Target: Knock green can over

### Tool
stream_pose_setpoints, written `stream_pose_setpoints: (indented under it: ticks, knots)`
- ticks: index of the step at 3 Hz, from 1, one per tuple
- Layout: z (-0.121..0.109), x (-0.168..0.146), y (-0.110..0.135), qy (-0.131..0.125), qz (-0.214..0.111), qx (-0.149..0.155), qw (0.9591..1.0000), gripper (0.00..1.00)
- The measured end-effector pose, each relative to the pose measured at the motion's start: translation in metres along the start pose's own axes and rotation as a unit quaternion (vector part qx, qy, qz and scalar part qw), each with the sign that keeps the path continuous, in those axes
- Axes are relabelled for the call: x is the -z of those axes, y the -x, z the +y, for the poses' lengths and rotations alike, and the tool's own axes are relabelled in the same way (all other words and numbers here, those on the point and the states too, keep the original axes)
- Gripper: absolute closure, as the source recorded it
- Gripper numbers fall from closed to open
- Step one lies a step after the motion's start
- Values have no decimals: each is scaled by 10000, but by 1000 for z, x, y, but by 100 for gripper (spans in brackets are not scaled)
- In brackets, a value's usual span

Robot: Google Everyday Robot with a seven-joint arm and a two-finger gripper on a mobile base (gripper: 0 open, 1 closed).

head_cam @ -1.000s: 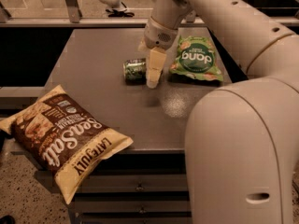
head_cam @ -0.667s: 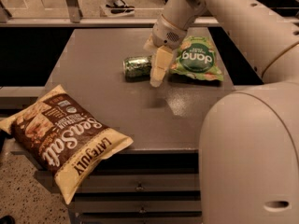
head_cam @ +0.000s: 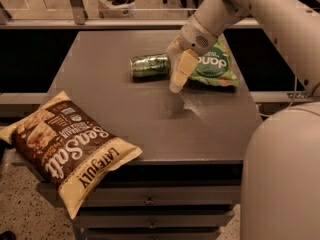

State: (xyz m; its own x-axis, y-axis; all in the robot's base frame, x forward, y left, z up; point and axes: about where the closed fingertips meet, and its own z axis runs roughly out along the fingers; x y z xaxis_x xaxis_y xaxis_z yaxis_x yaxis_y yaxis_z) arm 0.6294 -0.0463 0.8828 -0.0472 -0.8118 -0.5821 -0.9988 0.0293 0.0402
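1. The green can lies on its side on the table, toward the far middle. Its long axis runs left to right and its silver end faces left. Judged from that posture, the knock-over is already achieved, since a can lying flat has nowhere further to tip.

2. The pincer hangs just to the right of the can, pointing down and slightly left, with its tip close above the table. It appears clear of the can, though the gap is narrow. Whether it is clenched or released cannot be told here. It holds nothing that can be seen.

3. That low, sideways placement suits a push rather than a grasp, because a can topples most readily from a lateral nudge against its wall.

4. The arm reaches in from the upper right, which keeps it over the green snack bag. The bag lies flat just beyond the pincer and is not the target.

5. The sea-salt chip bag rests on the near left corner and overhangs the edge, well apart from the action.

6. The remaining risk is the can rolling, as it lies free on a smooth top.
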Motion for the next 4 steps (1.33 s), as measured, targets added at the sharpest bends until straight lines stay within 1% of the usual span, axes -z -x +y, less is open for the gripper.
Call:
stream_pose_setpoints:
  ticks: [1,2,3,4]
  knots:
    - [2,8,-8,-67,-210,-171,9996,0]
    - [2,11,-11,-126,-288,-208,9993,0]
    - [-6,34,-22,-702,-834,-272,9937,0]
    - [-8,72,-37,-1489,-1551,-194,9764,0]
